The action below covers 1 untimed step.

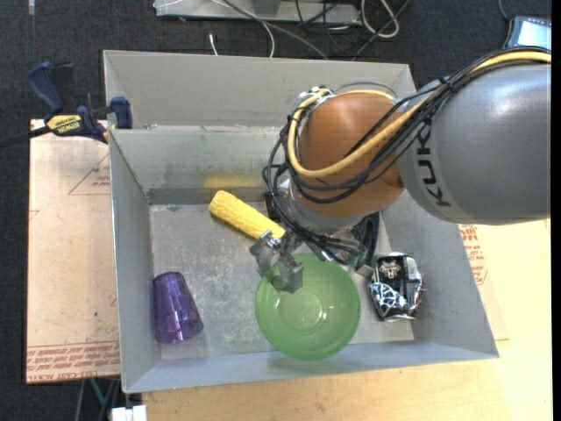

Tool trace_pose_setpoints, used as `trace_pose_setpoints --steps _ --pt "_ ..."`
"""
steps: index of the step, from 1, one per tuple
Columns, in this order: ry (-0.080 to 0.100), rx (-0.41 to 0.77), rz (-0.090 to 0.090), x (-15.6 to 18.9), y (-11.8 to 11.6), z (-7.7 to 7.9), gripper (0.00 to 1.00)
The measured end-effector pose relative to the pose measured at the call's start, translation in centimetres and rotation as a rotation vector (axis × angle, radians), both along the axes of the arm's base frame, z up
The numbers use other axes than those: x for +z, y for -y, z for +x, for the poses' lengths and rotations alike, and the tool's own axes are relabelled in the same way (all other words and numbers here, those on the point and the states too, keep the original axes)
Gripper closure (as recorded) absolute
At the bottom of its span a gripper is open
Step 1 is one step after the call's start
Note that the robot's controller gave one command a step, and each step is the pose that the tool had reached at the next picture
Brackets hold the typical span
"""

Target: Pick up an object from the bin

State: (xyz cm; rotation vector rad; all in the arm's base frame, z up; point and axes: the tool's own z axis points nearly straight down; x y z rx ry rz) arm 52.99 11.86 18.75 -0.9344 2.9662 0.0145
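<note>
Landmark: the green bowl (311, 318) stands upright on the bin (131, 253) floor, hard by the near wall, its hollow open to the camera.
Gripper: the gripper (280, 266) is at the bowl's far-left rim, its grey tip overlapping the rim edge; whether it touches the rim I cannot tell.
Jaws: whether they stand apart or together cannot be made out, as the tip reads as one grey lump against the bowl.
Likely target: judging by the position, the bowl's rim is the thing at hand, since a thin upright edge suits a two-sided pinch better than the round body.
Corn cob: a yellow corn cob (244, 215) lies on its side just beyond the bowl to the far left, one end close to the gripper.
Purple cup: a clear purple cup (175, 307) lies tipped over well to the left of the bowl, near the left wall.
Packet: a crumpled black-and-white packet (394, 286) sits just right of the bowl.
Hidden: the orange cover (346, 152) and looped cables hang over the floor beyond the bowl, so whatever lies under them is covered.
Hard to read: the packet's print and exact kind are unclear.
</note>
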Motion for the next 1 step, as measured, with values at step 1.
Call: trace_pose_setpoints --steps 1 --pt "0.002 0.224 -0.003 -5.54 -1.88 -2.02 1.00"
